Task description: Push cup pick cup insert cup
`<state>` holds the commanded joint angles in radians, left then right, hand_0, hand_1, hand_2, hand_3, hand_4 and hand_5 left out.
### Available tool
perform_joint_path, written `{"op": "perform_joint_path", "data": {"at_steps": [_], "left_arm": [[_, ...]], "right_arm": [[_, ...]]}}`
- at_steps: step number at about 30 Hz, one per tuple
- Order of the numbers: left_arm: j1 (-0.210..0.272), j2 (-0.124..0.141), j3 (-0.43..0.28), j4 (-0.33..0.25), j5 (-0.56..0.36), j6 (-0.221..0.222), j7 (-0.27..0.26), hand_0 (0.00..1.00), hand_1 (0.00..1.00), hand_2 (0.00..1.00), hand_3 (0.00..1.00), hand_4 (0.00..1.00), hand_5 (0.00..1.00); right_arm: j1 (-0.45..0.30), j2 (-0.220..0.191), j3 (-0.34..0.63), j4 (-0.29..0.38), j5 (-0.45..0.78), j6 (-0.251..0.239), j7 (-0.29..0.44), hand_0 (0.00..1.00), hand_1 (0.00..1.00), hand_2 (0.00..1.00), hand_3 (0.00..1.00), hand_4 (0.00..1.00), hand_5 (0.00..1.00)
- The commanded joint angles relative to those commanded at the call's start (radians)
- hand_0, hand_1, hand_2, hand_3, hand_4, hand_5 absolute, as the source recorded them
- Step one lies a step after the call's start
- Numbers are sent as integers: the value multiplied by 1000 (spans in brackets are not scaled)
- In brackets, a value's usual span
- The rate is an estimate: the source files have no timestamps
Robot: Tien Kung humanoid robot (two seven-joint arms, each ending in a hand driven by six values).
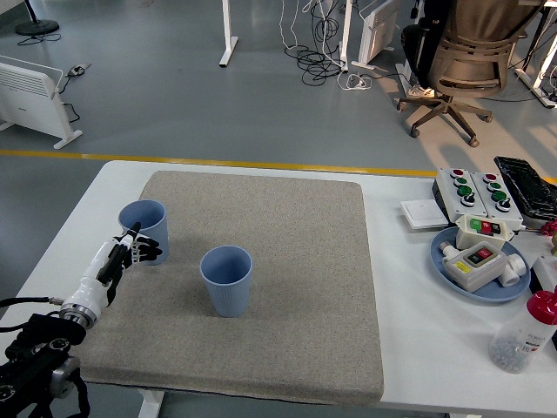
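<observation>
Left hand (122, 258), fingers extended, touching pale blue plastic cup (144, 228); second matching blue cup (226, 279) nearby on grey felt mat (287, 252)

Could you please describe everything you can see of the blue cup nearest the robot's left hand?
The left cup is plain pale blue, smooth like plastic, handleless and slightly tapered. It stands upright, mouth open and seemingly empty, near the left edge of the grey mat. The left robot hand meets its near side with fingertips; no grasp shows. The other cup stands apart.

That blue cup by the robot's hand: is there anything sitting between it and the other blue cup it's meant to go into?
Nothing visible. Only bare grey mat lies between the left cup, which the left hand touches, and the middle cup.
</observation>
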<state>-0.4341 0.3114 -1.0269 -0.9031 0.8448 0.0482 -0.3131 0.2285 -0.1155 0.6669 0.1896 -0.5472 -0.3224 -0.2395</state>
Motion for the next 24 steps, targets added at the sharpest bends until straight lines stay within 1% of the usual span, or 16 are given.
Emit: {"op": "perform_joint_path", "data": {"at_steps": [7,12,16,18,20,21,22,23,24], "left_arm": [[-48,-6,32,70,-29,10,-14,624,573,465,419,583,998],[-63,-13,39,88,-38,11,-19,623,572,465,416,579,998],[-59,-16,33,84,-35,11,-19,619,572,465,416,576,998],[-41,-10,16,58,-16,14,-11,619,572,465,416,576,998],[-19,-2,-5,16,9,19,-2,619,572,465,416,576,998],[-17,-2,-7,11,12,20,-1,525,534,467,440,638,998],[6,9,-28,-26,39,31,8,525,534,467,440,638,998],[19,17,-41,-40,53,40,16,525,534,467,440,638,998],[40,29,-63,-81,90,58,31,525,534,467,440,638,998]], "right_arm": [[3,3,4,1,-11,1,-3,667,604,617,565,101,449],[3,4,5,1,-13,1,-4,667,604,617,565,101,449],[3,5,3,1,-9,0,-3,667,605,617,565,101,449],[4,5,1,0,-7,0,-3,667,605,617,565,101,449],[4,4,-2,0,-2,0,-1,667,605,617,565,101,449],[4,4,-2,0,-1,0,-1,667,605,617,565,101,449],[3,4,-7,0,9,-1,1,667,605,617,565,101,449],[3,3,-10,-1,15,-1,3,667,605,617,565,101,449],[3,2,-14,-1,22,-1,5,667,605,617,565,101,449]]}}
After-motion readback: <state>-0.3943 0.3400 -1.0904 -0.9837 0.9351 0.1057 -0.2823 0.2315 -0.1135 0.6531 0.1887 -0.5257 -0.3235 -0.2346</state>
